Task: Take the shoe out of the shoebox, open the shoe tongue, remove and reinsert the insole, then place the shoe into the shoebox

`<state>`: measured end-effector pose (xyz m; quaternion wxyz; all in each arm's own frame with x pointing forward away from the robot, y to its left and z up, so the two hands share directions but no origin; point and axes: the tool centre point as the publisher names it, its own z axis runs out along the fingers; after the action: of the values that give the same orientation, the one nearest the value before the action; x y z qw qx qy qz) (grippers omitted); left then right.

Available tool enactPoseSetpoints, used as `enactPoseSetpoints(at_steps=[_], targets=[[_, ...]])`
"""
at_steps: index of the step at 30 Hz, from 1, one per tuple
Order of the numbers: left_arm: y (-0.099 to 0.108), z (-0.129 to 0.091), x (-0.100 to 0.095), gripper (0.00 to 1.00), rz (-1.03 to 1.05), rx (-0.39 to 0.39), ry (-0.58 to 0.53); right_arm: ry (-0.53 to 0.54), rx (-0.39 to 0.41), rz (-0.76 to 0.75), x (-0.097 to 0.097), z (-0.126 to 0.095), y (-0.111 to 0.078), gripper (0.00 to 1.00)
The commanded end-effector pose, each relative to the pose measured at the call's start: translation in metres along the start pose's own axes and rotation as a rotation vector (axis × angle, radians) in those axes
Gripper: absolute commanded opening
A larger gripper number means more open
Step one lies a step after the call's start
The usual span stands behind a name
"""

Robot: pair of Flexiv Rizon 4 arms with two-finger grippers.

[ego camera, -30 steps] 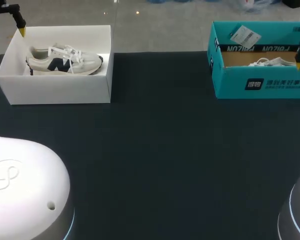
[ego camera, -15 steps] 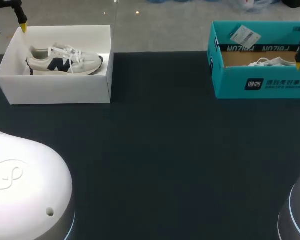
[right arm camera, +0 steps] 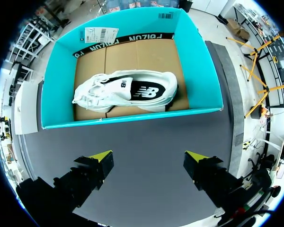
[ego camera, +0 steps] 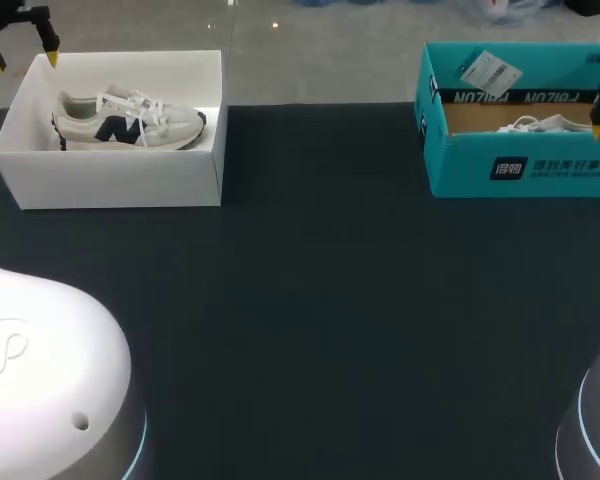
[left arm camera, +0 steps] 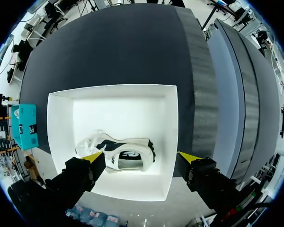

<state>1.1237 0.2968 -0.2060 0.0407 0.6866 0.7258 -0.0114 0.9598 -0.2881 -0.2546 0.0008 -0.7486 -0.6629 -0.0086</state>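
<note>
A dark tabletop (ego camera: 320, 300) spreads between two robot arms. The left arm (ego camera: 40, 380) and the right arm (ego camera: 595, 420) show as rounded white housings at the near corners of the head view. At the far right stands an open teal cardboard shoebox (ego camera: 520, 165) with a brown floor. Well apart from it, at the far left, is an open white cardboard shoebox (ego camera: 120, 180). Each box holds one shoe standing on its sole. A grey-and-white sneaker with a navy side mark (ego camera: 128, 118) lies in the white box. A white sneaker with a black insole lies in the teal one, with only its laces and upper edge showing over the near wall in the head view. A white paper label (ego camera: 488, 72) sits on the teal box's far wall. The left jaws hang above the white box's far left corner, spread wide and gripping nothing. In the left wrist view their yellow fingertips (left arm camera: 92, 157) stand well apart, and the grey-and-white sneaker lies below them, ahead of the gap and nearer one finger, untouched. The right jaws, likewise spread wide and empty, hover over bare tabletop just beside the teal box's near wall, the white sneaker ahead of them inside the box.
</note>
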Motion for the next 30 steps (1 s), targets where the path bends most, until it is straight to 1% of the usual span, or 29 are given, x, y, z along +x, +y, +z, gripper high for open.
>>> enactPoseSetpoints(at_steps=[1, 4, 10, 11, 12, 14, 15, 16, 17, 18, 19, 30], targets=[[0.006, 0.012, -0.001, 1.0, -0.008, -0.008, 0.01, 0.001, -0.002, 0.001, 0.0, 0.0, -0.001, 1.0], [0.01, 0.02, -0.002, 1.0, -0.003, -0.004, -0.008, 0.001, -0.002, 0.001, 0.0, 0.0, -0.001, 1.0], [0.019, 0.039, -0.003, 1.0, 0.022, -0.008, 0.022, 0.001, -0.002, 0.001, 0.0, 0.0, -0.001, 1.0], [0.021, 0.041, -0.004, 0.87, 0.014, -0.006, 0.018, 0.001, -0.002, 0.001, 0.0, 0.0, -0.001, 1.0], [0.023, 0.043, -0.004, 0.87, 0.009, -0.004, 0.019, 0.001, -0.002, 0.001, 0.0, 0.0, -0.001, 1.0], [0.026, 0.047, -0.003, 0.8, 0.008, -0.005, 0.023, 0.001, -0.002, 0.001, 0.0, 0.0, -0.001, 1.0], [0.028, 0.049, -0.003, 0.81, 0.007, -0.005, 0.024, 0.001, -0.002, 0.001, 0.0, 0.0, -0.001, 1.0], [0.028, 0.05, -0.003, 0.87, 0.007, -0.003, 0.029, 0.001, -0.002, 0.001, 0.0, 0.0, -0.001, 1.0], [0.029, 0.051, -0.004, 0.97, 0.004, 0.001, 0.035, 0.001, -0.002, 0.001, 0.0, 0.0, -0.001, 1.0], [0.029, 0.049, -0.007, 1.0, -0.012, 0.021, -0.005, 0.001, -0.002, 0.001, 0.0, 0.0, -0.001, 1.0], [0.028, 0.046, -0.008, 1.0, -0.033, 0.047, -0.037, 0.001, -0.002, 0.001, 0.0, 0.0, -0.001, 1.0], [0.028, 0.046, -0.008, 1.0, -0.033, 0.047, -0.037, 0.001, -0.002, 0.001, 0.0, 0.0, -0.001, 1.0]])
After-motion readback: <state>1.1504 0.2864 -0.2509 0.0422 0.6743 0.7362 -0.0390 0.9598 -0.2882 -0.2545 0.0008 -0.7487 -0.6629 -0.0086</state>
